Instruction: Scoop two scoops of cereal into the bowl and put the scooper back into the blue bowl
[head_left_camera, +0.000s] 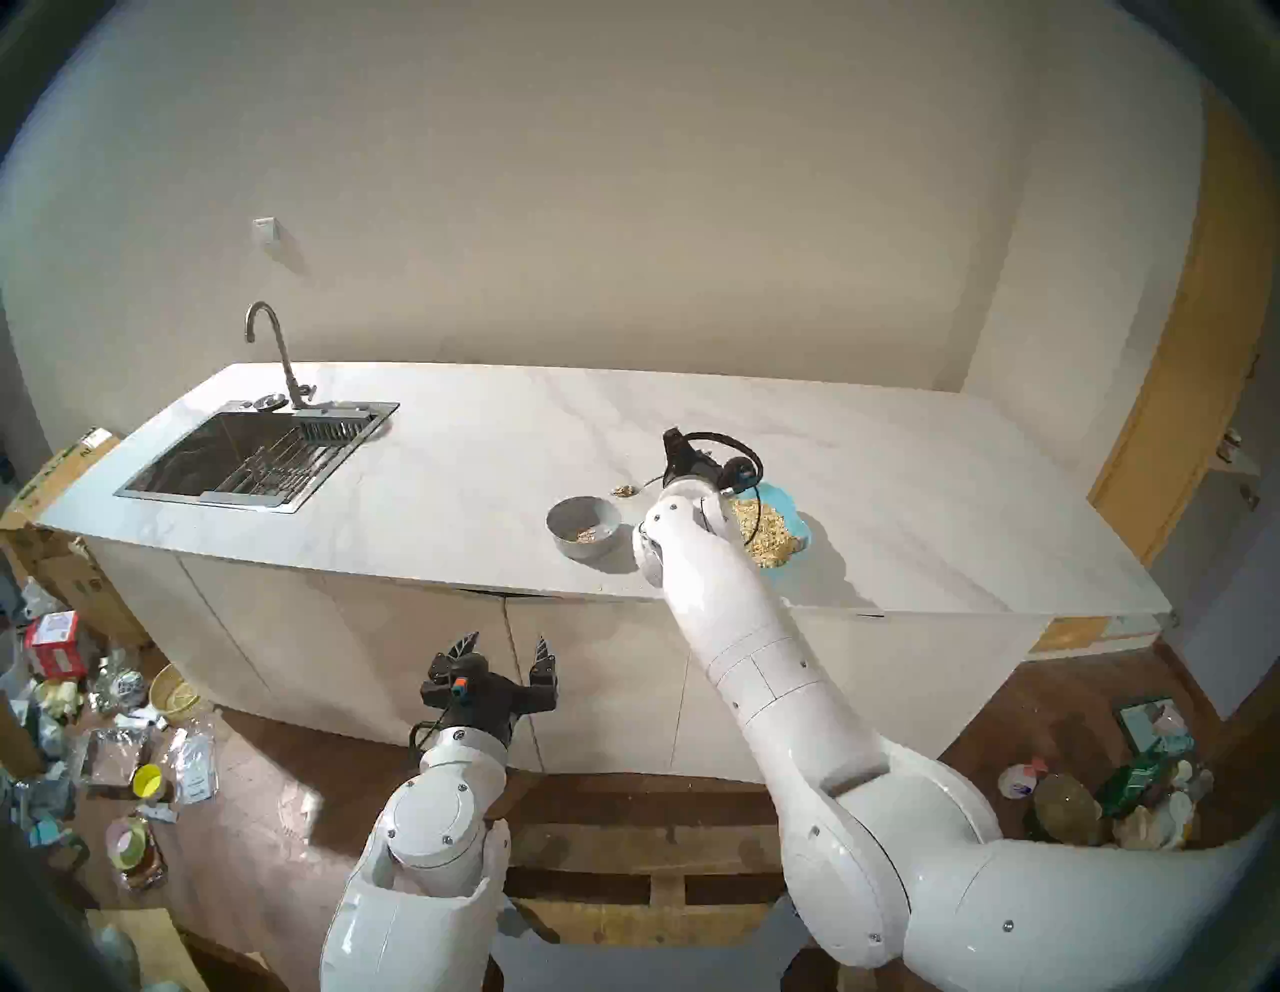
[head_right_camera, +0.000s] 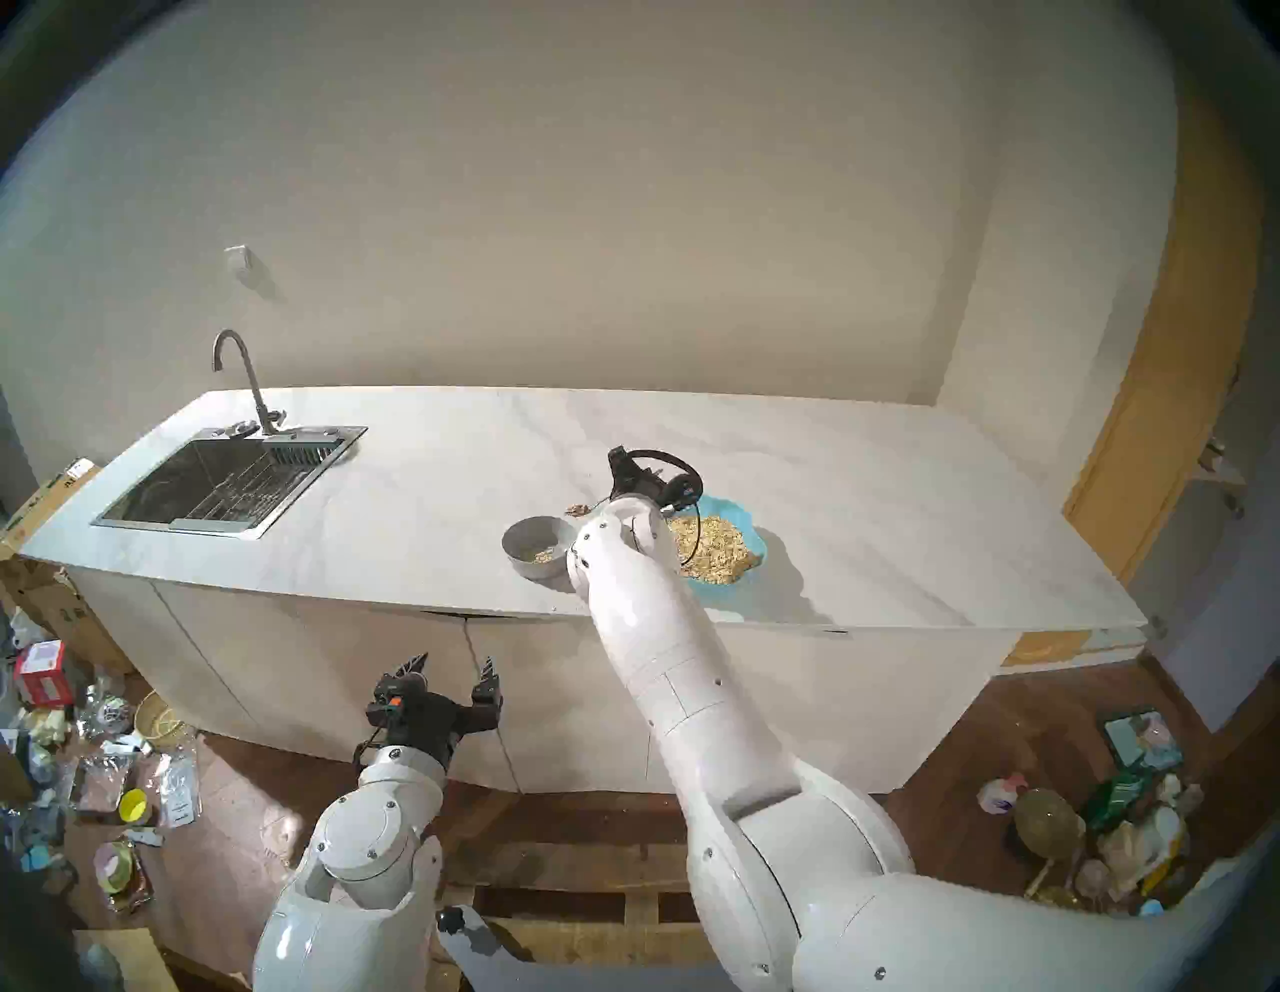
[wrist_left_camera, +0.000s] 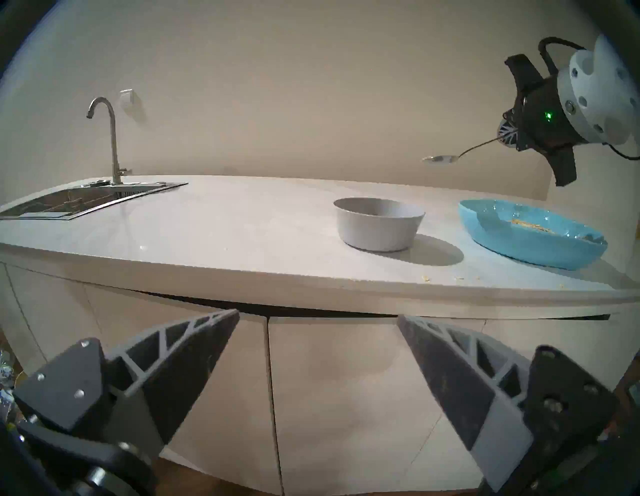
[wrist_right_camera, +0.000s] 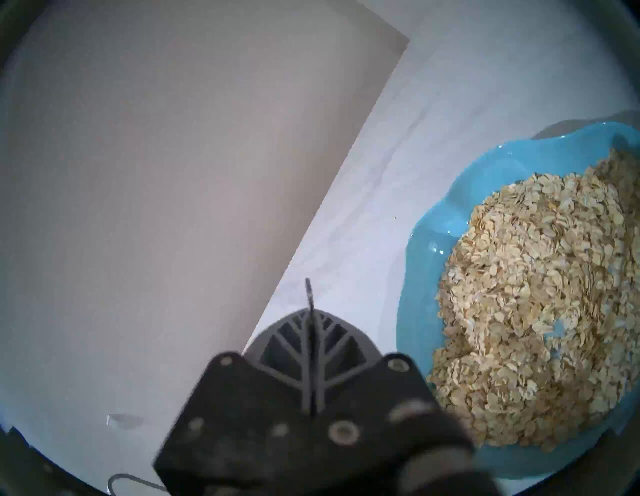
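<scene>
The spoon (wrist_left_camera: 450, 158) is gripped by its handle in the clenched right gripper (wrist_left_camera: 506, 133), at the upper right of the left wrist view, above the counter (wrist_left_camera: 242, 221) between the grey bowl (wrist_left_camera: 377, 223) and the blue bowl (wrist_left_camera: 530, 235). A heap of oat flakes (wrist_right_camera: 540, 304) is seen in the blue bowl, a few in the grey one. The left gripper (head_left_camera: 504, 654) is held with jaws apart, empty, at lower centre.

Pretty clearly a kitchen: long pale marble-look surface (head_left_camera: 485, 450) over plain cabinet doors (head_left_camera: 388, 658), steel sink (head_left_camera: 256, 454) with a gooseneck faucet (head_left_camera: 273, 346) at 10 o'clock, packets and jars littering the wooden floor (head_left_camera: 125, 762) at 8 o'clock.
</scene>
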